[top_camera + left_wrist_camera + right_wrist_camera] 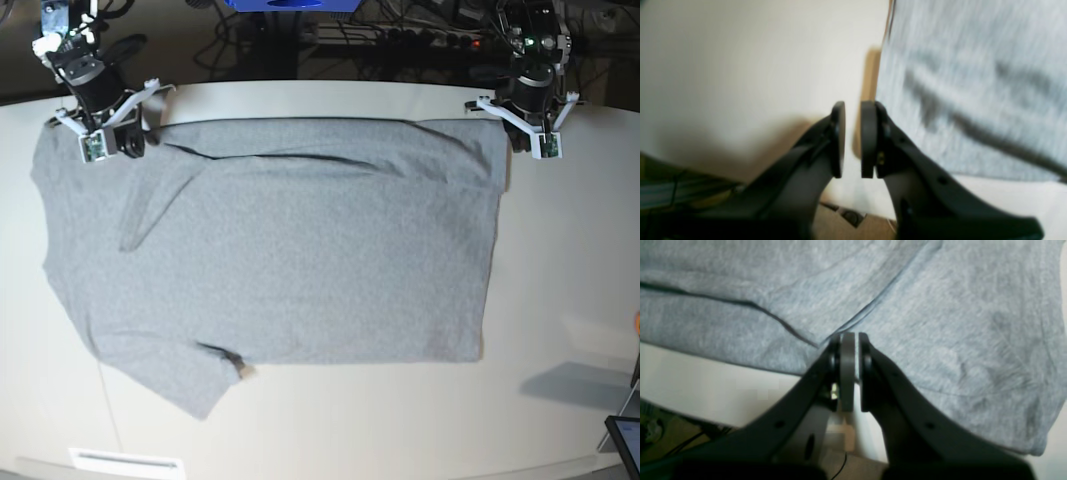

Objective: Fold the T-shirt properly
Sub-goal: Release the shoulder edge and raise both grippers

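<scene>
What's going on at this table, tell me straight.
A two-armed robot is working on a heather-grey short-sleeved cotton T-shirt spread flat on a pale table. Both arms sit at the shirt's far edge, one at each corner. The right gripper is shut at the shirt's edge where a crease meets it; whether cloth is pinched is unclear. The left gripper is nearly closed beside the shirt's edge, nothing visibly between its pads. No fold is made yet.

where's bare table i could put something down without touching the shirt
Bare table runs right of the T-shirt's straight edge, and along the near edge below it, widest at the near right. The far edge is crowded: the right gripper and the left gripper sit at the shirt's far corners.
</scene>
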Tool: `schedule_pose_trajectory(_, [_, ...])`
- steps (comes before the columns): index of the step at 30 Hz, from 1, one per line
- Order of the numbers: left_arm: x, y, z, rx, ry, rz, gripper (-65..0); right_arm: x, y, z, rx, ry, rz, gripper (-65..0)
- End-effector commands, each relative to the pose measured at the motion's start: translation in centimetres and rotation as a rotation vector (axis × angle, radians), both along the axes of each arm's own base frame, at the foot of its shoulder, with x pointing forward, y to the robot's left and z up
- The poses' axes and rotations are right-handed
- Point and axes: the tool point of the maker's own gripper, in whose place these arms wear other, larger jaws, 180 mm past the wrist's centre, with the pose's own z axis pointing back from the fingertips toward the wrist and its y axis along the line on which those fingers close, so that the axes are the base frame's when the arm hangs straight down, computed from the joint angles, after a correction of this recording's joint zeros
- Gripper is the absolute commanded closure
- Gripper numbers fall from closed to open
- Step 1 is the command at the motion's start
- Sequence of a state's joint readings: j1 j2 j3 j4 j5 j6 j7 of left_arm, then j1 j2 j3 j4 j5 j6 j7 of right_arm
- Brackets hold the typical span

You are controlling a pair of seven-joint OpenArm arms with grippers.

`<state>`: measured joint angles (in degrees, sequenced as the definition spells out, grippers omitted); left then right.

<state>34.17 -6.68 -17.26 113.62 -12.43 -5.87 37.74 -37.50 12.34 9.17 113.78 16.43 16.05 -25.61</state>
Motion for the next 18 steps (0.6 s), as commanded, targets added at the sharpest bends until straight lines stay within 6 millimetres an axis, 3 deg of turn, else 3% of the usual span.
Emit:
schedule_pose_trajectory(1, [0.4, 0.3, 1.0, 0.021, -0.034, -0.007, -8.7, -0.1, 0.7, 0.6, 0.022, -0.022, 0.012, -3.8])
schedule_pose_trajectory(4, [-0.1, 0.3, 0.7, 0.021, -0.022, -0.007, -8.7, -0.6, 1.2, 0.3, 0.042, -0.008, 0.003, -4.5])
schedule_pose_trajectory(10, [-0.5, 1.1, 0.9, 0.036, -0.016, 0.012, -8.7, -1.7, 3.7, -0.2, 0.084, 0.019, 0.058, -18.6])
schedule_pose_trajectory(18, [-1.5, 3.3, 1.4, 0.072, -0.012, 0.064, -8.7, -0.7, 3.8, 0.1, 0.082, -0.003, 0.059, -20.2])
